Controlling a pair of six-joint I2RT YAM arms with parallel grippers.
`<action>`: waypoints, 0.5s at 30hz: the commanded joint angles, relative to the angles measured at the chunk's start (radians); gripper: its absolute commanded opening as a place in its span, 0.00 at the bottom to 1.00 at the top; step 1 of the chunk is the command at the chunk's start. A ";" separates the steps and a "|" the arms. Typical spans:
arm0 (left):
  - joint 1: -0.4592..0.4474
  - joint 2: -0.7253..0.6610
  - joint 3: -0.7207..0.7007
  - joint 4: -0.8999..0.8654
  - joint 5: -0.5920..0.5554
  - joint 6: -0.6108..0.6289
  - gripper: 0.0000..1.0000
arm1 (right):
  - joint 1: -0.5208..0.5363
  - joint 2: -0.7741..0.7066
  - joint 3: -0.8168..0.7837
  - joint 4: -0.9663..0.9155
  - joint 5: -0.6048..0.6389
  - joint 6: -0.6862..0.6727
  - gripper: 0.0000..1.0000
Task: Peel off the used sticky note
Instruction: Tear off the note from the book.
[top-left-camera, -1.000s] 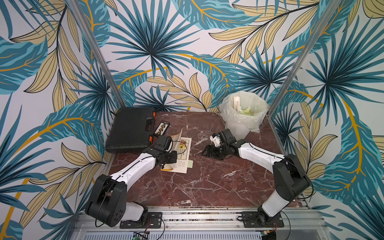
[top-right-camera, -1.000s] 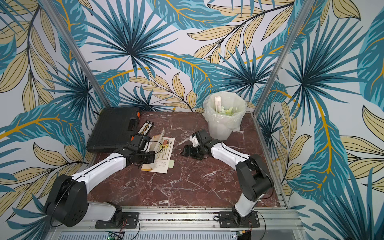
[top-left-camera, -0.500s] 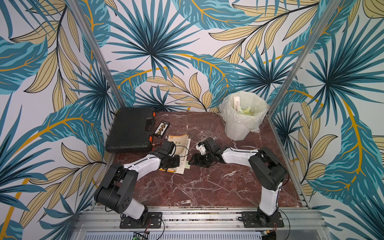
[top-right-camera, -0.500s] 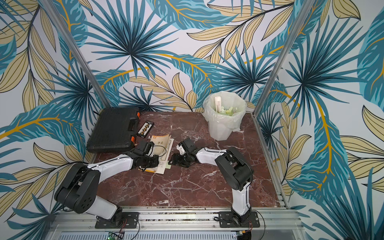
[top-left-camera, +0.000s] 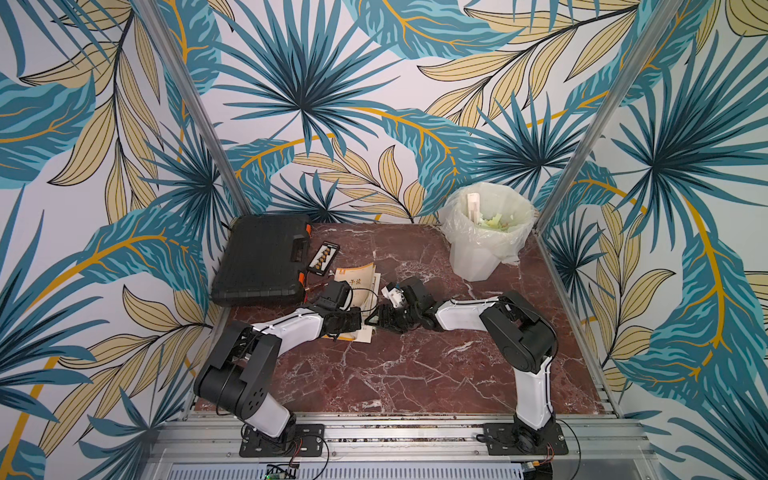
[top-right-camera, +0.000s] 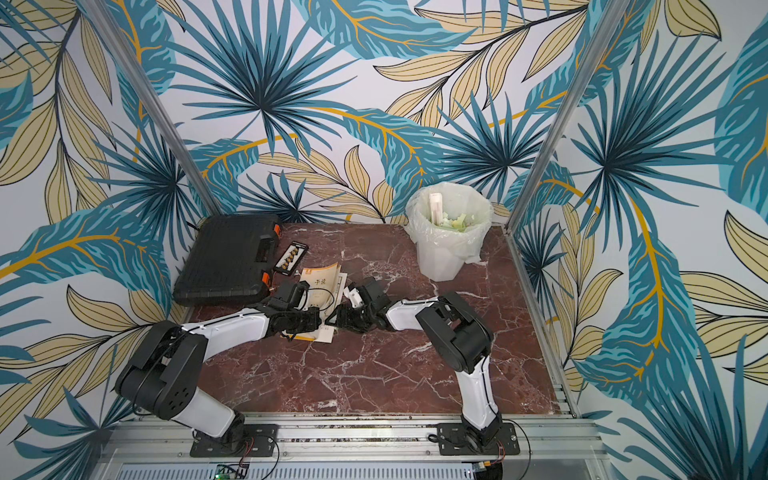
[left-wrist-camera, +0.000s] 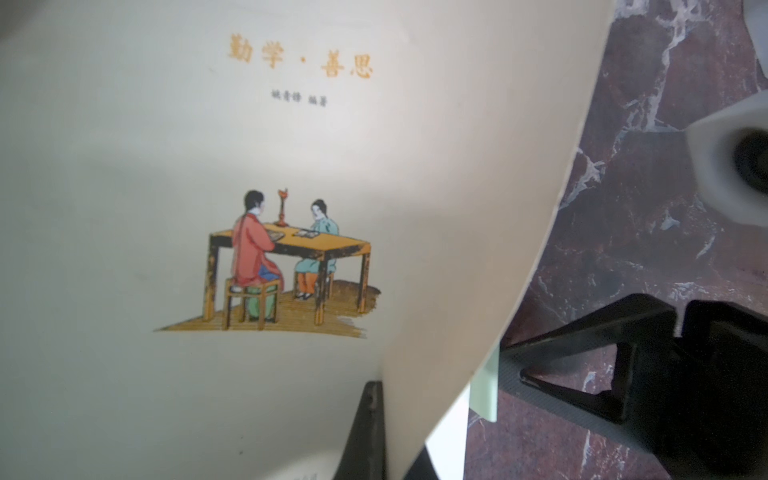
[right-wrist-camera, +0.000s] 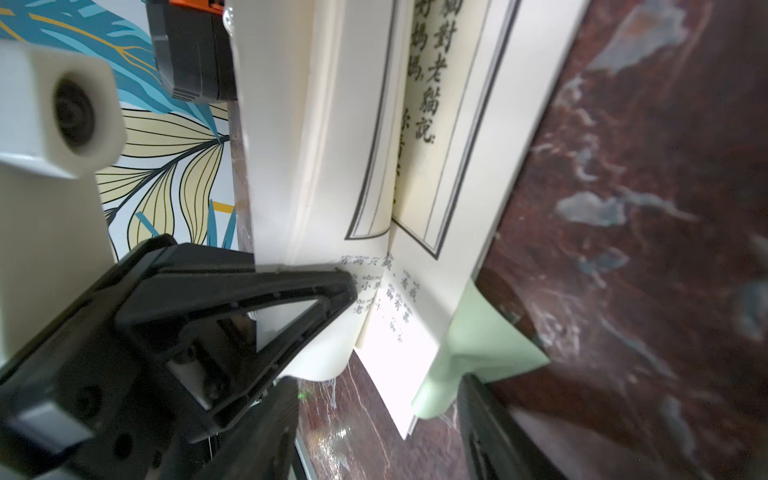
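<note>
**Right gripper lining up on the sticky note at the book's corner**

The left gripper (top-left-camera: 351, 322) is closed on the lifted front leaves of the book (top-left-camera: 358, 277), left of the tabletop's middle. The pale green sticky note (right-wrist-camera: 478, 349) pokes out from under a page at the book's near corner. The right gripper (top-left-camera: 374, 320) has its 2 jaws apart on either side of the note. I judge the grab is underway; next it must pinch the free end and pull gently. Contact is unclear, most of the note is covered, and both top views hide it.
</note>
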 joint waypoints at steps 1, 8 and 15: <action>0.007 0.078 -0.046 -0.061 -0.067 0.002 0.00 | 0.011 0.082 -0.049 -0.081 0.065 0.013 0.62; 0.007 0.065 -0.046 -0.073 -0.071 0.009 0.00 | 0.009 0.086 -0.045 -0.093 0.126 0.029 0.42; 0.006 0.054 -0.047 -0.077 -0.073 0.014 0.00 | 0.011 0.109 0.044 -0.291 0.208 -0.041 0.30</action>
